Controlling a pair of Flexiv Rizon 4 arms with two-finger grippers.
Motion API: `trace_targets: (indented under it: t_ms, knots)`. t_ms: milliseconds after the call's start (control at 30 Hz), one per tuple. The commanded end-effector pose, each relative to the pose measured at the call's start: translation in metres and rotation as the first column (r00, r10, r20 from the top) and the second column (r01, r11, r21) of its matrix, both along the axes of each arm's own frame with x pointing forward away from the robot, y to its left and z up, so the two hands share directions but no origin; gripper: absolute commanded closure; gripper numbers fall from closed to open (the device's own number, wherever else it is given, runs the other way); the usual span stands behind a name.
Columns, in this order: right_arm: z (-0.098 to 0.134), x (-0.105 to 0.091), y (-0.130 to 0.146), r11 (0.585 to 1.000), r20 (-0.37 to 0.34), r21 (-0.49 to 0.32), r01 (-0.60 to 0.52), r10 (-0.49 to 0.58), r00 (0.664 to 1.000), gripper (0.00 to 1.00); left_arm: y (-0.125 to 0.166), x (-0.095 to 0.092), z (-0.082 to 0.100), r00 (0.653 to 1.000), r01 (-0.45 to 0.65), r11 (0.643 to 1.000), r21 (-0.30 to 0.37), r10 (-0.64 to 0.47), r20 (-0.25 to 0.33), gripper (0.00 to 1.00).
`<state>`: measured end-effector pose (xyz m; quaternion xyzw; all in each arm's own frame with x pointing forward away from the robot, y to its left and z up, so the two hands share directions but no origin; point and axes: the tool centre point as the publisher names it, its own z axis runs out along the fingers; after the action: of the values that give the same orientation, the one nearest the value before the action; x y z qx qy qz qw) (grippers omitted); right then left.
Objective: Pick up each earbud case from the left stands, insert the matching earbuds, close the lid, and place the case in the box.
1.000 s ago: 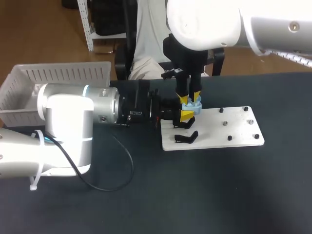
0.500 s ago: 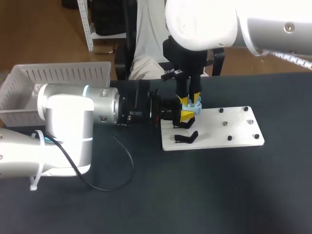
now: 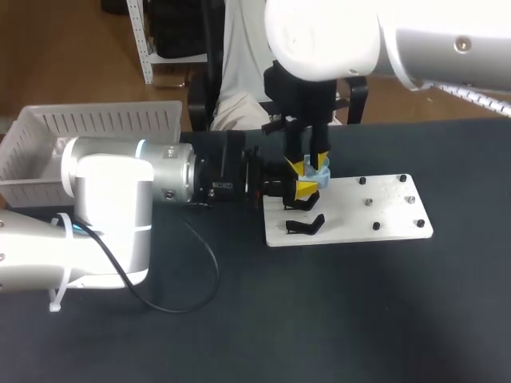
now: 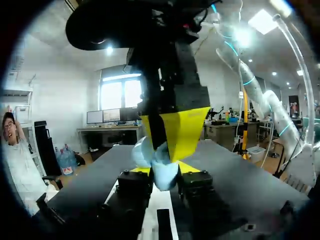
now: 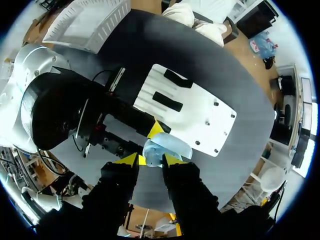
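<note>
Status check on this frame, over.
Left claw shut on earbud case, above white board. Right claw at the case from above, state unclear. Nothing blocking.

Black table in a bright workroom.
The table (image 3: pixel 359 319) stands on a brown floor (image 3: pixel 72 56); past it are white walls (image 4: pixel 55 85), a daylit window (image 4: pixel 122 95) and ceiling lights (image 4: pixel 263 21).
</note>
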<state>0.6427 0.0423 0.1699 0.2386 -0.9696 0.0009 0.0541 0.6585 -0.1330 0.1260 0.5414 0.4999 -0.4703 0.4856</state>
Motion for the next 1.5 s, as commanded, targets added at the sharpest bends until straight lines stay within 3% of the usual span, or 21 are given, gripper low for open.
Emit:
trace_targets:
  t_ms: [33,333,467,667,867,1067,1500]
  knots:
    - [0.003,-0.001,-0.001,1.0,0.007,0.012,-0.003,0.003,1.0,0.07,0.0,-0.002,0.0,1.0,-0.008,1.0,-0.003,0.008,0.004,1.0]
    - [0.028,-0.006,-0.002,0.994,0.042,0.106,0.0,-0.004,0.999,0.0,0.0,-0.002,0.0,1.0,-0.008,1.0,-0.003,0.008,0.004,1.0]
    - [0.036,0.012,-0.016,0.976,0.034,0.197,0.091,-0.1,0.994,0.0,0.0,-0.002,0.0,1.0,-0.008,1.0,-0.003,0.008,0.004,1.0]
    - [0.03,0.039,-0.036,0.93,-0.005,0.279,0.239,-0.247,0.969,0.0,0.0,-0.002,0.0,1.0,-0.008,1.0,-0.003,0.008,0.004,1.0]
    - [0.024,0.058,-0.048,0.905,-0.036,0.295,0.306,-0.31,0.95,0.0,0.0,-0.002,0.0,1.0,-0.008,1.0,-0.003,0.008,0.004,1.0]
    - [0.013,0.065,-0.053,0.896,-0.068,0.289,0.336,-0.331,0.941,0.0,0.0,-0.002,0.0,1.0,-0.008,1.0,-0.003,0.008,0.004,1.0]
    - [-0.015,0.058,-0.051,0.895,-0.142,0.269,0.356,-0.329,0.934,0.0,0.0,-0.002,0.0,1.0,-0.008,1.0,-0.003,0.008,0.004,1.0]
